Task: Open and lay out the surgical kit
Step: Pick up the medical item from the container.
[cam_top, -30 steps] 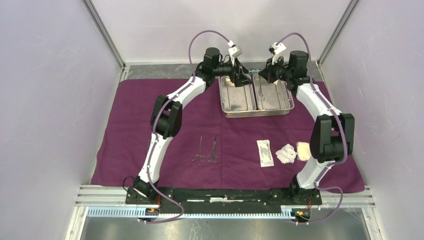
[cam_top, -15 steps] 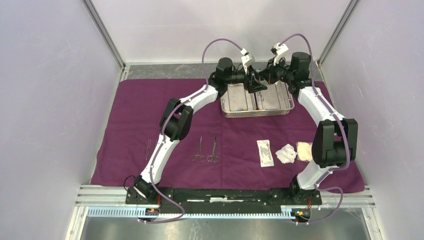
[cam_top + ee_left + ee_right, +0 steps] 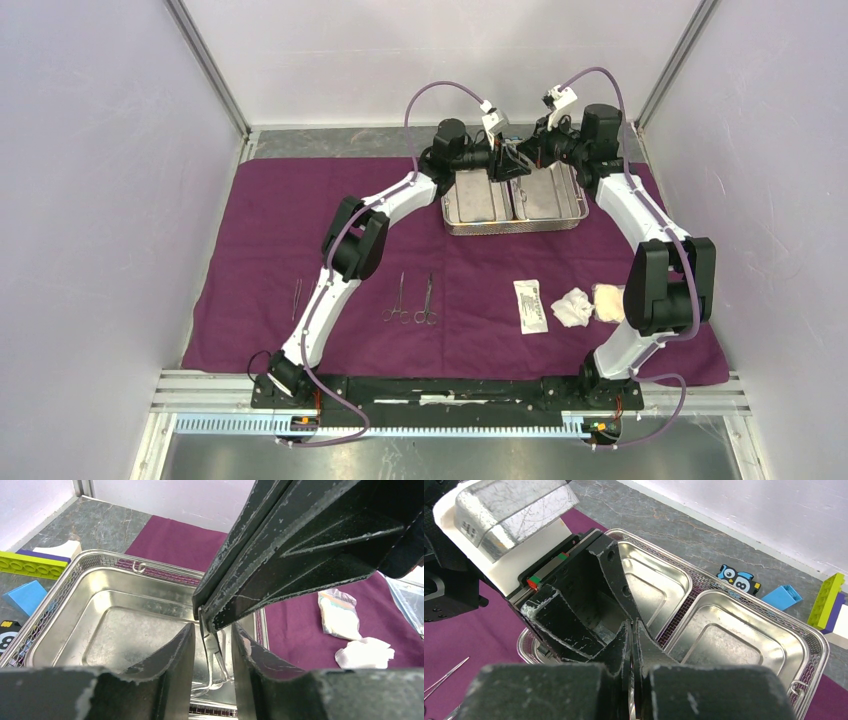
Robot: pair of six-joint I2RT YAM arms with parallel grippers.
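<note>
A plum-purple cloth (image 3: 250,230) covers most of the grey worktop (image 3: 674,510). Items from left to right:

1. The tweezers (image 3: 296,298) lie on the cloth near its left front, well apart from everything else.
2. Two scissor-handled instruments lie side by side on the cloth, near the middle front. They are the first (image 3: 399,300) and the second (image 3: 428,300), with their ring handles toward the arm bases.
3. The two-compartment steel tray (image 3: 513,228) sits at the far middle of the cloth. Both tools meet over its far edge, near the divider.
4. The left tool (image 3: 214,635) has its fingers (image 3: 180,660) apart. They straddle a slim steel instrument (image 3: 212,652) that hangs from the right tool's tips over the tray. A gap shows on each side of it, and the views do not settle whether the pads touch it.
5. The right tool (image 3: 631,630) is closed. Its tips pinch the upper end of that same instrument, just above the left tool's fingers.
6. The white flat packet (image 3: 531,305) lies on the cloth at the right front.
7. Two gauze pads lie just right of the packet, touching each other. They are the white one (image 3: 573,307) and the cream one (image 3: 607,302).
8. A blue block (image 3: 781,597) and a yellow-green block (image 3: 829,600) rest on the bare worktop behind the tray.
</note>
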